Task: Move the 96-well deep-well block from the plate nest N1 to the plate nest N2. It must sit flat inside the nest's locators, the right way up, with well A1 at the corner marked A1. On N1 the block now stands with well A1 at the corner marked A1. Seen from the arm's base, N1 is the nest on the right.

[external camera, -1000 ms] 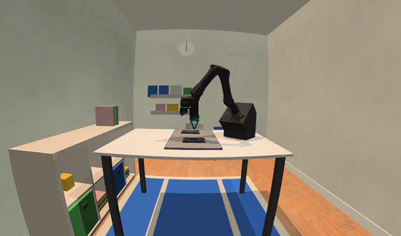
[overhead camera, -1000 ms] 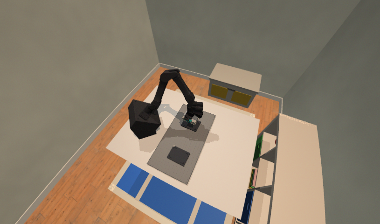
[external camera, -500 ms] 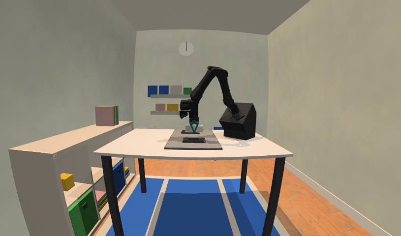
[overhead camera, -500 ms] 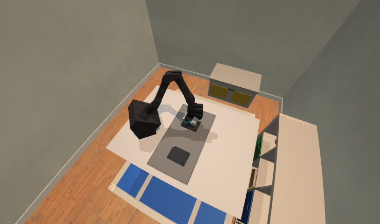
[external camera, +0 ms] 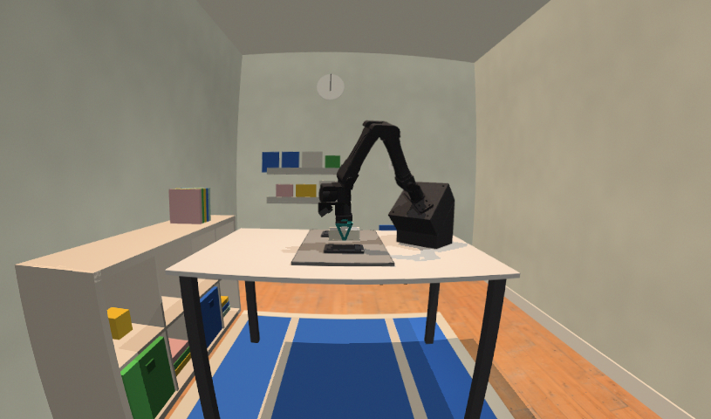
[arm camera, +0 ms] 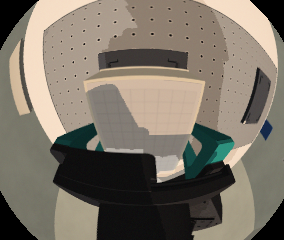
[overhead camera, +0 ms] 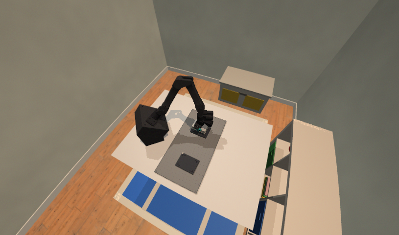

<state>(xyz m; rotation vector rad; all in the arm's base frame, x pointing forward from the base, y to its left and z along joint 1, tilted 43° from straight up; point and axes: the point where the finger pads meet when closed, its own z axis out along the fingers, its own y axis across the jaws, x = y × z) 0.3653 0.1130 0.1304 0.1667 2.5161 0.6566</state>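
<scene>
Grey perforated deck plate (overhead camera: 169, 163) on the pale table (overhead camera: 242, 163) carries both nests — the gripper (arm camera: 154, 155) is clamped across the deep-well block (arm camera: 149, 110), being lowered just above N2 (overhead camera: 196, 133), presumably so it settles into the locators after crossing from vacant N1 (overhead camera: 187, 163)

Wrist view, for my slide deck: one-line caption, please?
The hand grips the pale block, with a dark nest just beyond on the dotted grey plate.
</scene>
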